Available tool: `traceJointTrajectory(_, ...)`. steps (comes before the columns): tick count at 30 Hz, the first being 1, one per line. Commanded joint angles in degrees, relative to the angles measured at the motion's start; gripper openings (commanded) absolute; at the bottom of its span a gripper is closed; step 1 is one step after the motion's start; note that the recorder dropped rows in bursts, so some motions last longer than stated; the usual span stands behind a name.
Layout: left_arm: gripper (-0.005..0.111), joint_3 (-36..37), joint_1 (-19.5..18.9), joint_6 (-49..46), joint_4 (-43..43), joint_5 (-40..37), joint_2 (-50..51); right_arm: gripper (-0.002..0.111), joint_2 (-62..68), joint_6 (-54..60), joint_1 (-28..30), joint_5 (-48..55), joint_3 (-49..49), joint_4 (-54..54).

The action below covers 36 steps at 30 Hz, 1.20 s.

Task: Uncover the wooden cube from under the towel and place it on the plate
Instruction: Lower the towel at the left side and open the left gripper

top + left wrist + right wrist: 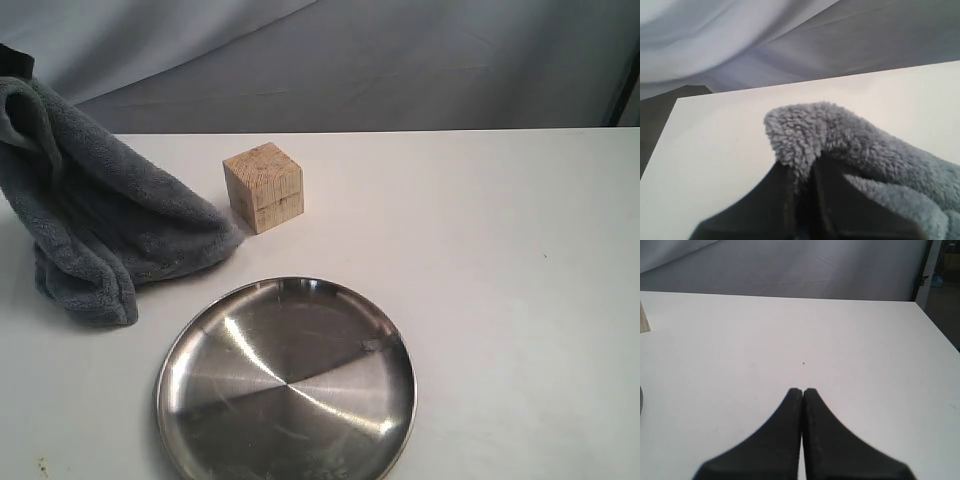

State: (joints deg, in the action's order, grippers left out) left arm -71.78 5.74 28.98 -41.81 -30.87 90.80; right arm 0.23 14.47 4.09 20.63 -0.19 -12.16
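- the cube (263, 187) stands uncovered on the white table (480, 250), upright, with a dark line across the face that looks toward the plate.
- it sits apart from the plate (287, 385), with a strip of bare table between them, on the plate's far side in the exterior view.
- the towel (100, 230) is to the cube's left. its nearest fold ends just beside the cube's lower edge, and i cannot tell whether the two touch.
- the towel is held up by its top at the left edge of the exterior view. it hangs in a tall drape, with its lower folds bunched on the table.
- the plate holds nothing and reflects light in bright streaks.
- the left gripper (801, 175) is clamped on a fold of the towel (850, 145). in the left wrist view the fleece bulges up out of the narrow gap between the dark fingers (772, 200).
- that gripper is raised above the table and angled toward the table's far edge and the draped grey backdrop (790, 35).
- the right gripper (803, 392) has its two fingertips pressed together with nothing between them.
- it hovers low over bare table and points toward the far edge. the cube (644, 317) is only a sliver at the side of its view.
- neither arm's body shows in the exterior view, so their wider pose cannot be told.
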Motion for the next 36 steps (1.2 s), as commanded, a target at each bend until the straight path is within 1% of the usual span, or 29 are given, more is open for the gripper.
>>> traceJointTrajectory(1,0.0,1.74,-0.12,0.59,1.23,4.57,-0.55,0.0,-0.23,0.08,-0.08,-0.58,0.19,-0.28)
traceJointTrajectory(7,0.0,8.21,-0.12,0.54,7.73,15.04,-0.55,0.0,-0.23,0.08,-0.08,-0.58,0.19,-0.28)
traceJointTrajectory(10,0.0,11.9,0.0,0.54,10.04,18.32,-0.32,0.0,-0.23,0.08,-0.08,-0.58,0.19,-0.28)
traceJointTrajectory(16,0.0,17.63,0.99,0.93,11.28,24.11,2.97,0.0,-0.23,0.08,-0.08,-0.58,0.19,-0.28)
traceJointTrajectory(19,0.0,19.07,2.29,0.93,11.28,25.93,6.04,0.0,-0.23,0.08,-0.08,-0.58,0.19,-0.28)
traceJointTrajectory(25,0.0,19.2,5.24,0.57,10.84,27.05,12.89,0.0,-0.23,0.08,-0.08,-0.58,0.19,-0.28)
traceJointTrajectory(32,0.002,19.2,5.52,0.57,10.84,27.66,17.5,0.0,-0.23,0.08,-0.08,-0.58,0.19,-0.28)
traceJointTrajectory(35,0.007,19.2,5.52,0.57,10.84,28.04,18.58,0.0,-0.23,0.08,-0.08,-0.58,0.19,-0.28)
traceJointTrajectory(36,0.012,19.2,5.52,0.57,10.84,28.12,18.7,0.0,-0.23,0.08,-0.08,-0.58,0.19,-0.28)
